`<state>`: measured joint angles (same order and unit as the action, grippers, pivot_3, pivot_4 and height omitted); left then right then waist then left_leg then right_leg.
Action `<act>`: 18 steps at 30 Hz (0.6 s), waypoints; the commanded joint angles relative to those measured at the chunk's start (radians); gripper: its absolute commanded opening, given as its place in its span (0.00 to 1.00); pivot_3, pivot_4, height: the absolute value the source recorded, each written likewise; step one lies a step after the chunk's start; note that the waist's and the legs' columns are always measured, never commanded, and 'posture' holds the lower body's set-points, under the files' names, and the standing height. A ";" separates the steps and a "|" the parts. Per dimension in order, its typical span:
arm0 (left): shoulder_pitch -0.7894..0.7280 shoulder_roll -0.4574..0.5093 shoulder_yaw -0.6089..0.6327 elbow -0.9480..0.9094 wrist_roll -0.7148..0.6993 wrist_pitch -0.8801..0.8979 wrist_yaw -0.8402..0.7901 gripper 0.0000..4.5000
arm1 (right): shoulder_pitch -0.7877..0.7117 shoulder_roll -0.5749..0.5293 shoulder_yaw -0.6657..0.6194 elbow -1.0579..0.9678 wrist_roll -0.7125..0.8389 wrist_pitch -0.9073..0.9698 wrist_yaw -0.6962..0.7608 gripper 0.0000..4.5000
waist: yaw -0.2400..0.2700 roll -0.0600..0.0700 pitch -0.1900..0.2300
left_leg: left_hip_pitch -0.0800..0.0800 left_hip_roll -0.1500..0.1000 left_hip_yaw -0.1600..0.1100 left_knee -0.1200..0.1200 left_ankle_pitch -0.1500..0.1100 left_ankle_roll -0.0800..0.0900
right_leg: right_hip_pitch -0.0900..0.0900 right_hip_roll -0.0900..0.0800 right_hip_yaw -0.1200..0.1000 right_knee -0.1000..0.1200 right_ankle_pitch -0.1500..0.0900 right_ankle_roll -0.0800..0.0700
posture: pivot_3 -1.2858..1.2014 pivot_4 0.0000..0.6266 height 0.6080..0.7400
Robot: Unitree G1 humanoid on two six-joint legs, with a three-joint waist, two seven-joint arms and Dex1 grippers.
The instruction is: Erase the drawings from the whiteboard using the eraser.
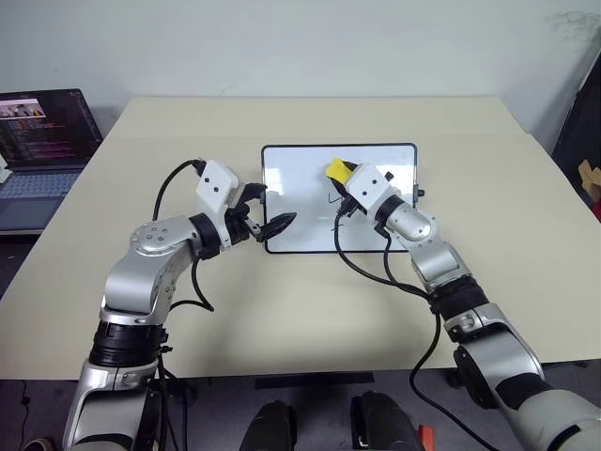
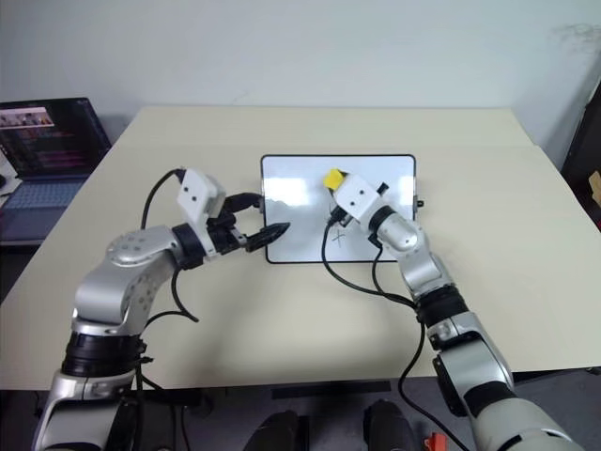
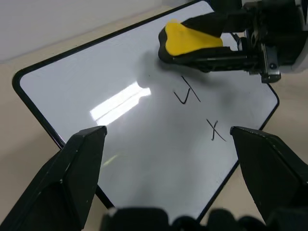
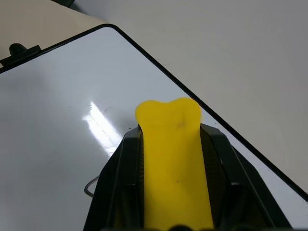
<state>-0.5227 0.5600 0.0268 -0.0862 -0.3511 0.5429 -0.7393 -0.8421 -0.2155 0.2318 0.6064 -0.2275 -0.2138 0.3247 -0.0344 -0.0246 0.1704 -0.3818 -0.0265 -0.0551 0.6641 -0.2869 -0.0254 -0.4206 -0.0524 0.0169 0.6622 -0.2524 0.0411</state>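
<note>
Right gripper [image 1: 340,175] fingers clamped on the yellow eraser [image 3: 188,40] over the whiteboard [image 1: 300,202]; left gripper [image 1: 275,214] fingers spread apart by the board's left edge.

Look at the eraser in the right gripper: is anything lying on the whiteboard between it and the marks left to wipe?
Nothing visible does. The right gripper holds the eraser just beside the "4", with the "x" a little further along. The whiteboard between them is bare, and the open left gripper sits at the board's left edge, away from the marks.
</note>
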 commanded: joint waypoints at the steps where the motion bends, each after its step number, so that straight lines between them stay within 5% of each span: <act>1: -0.020 -0.003 -0.012 -0.007 0.001 -0.011 -0.015 1.00 | -0.029 0.017 0.021 0.082 -0.022 -0.034 0.000 0.27 | -0.001 0.000 0.000 | 0.000 0.000 0.000 0.000 0.000 0.000 | 0.000 0.000 0.000 0.000 0.000 0.000 | 0.52 0.24 1.00; 8: 0.002 -0.003 -0.011 -0.021 -0.001 -0.008 -0.011 1.00 | 0.040 -0.010 0.076 0.166 -0.072 -0.019 0.055 0.27 | -0.010 -0.001 -0.002 | 0.005 0.000 0.000 0.001 -0.001 0.002 | 0.003 0.000 0.001 0.003 0.000 0.000 | 0.52 0.24 1.00; 18: 0.009 -0.003 0.038 0.040 -0.005 -0.004 0.038 1.00 | 0.043 -0.033 0.071 0.094 -0.079 -0.099 0.004 0.27 | -0.014 0.000 -0.002 | 0.035 0.001 -0.002 -0.001 -0.002 0.005 | 0.035 0.006 0.001 0.001 0.000 0.000 | 0.52 0.24 1.00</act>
<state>-0.5144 0.5509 0.0270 -0.0485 -0.3518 0.5440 -0.7149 -0.7919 -0.2356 0.3369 0.7131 -0.3127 -0.2996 0.3565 -0.0486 -0.0249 0.1680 -0.3467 -0.0253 -0.0567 0.6636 -0.2882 -0.0205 -0.3865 -0.0462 0.0179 0.6633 -0.2528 0.0411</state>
